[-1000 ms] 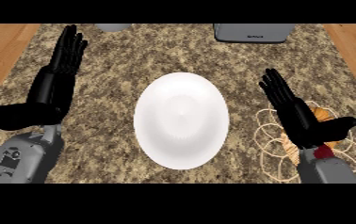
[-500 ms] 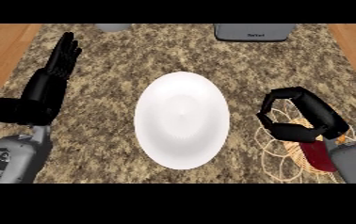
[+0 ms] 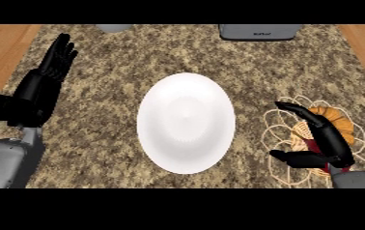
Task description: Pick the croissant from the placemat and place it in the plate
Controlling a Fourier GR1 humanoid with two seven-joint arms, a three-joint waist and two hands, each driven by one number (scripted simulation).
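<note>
- Golden-brown, the croissant [image 3: 333,119] still lies on the woven placemat [image 3: 285,130], right of the white plate [image 3: 186,122].
- Earlier the right hand [image 3: 324,139] was flat; now its fingers curl beside the croissant, maybe touching it, not yet round it.
- Nothing is lifted yet.
- The left hand [image 3: 39,86] rests open at the left of the speckled surface [image 3: 114,69].

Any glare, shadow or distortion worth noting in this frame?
Head view: even light; the white plate looks taller than wide, with soft shading inside and no harsh glare; the right hand partly hides the croissant on the placemat.
</note>
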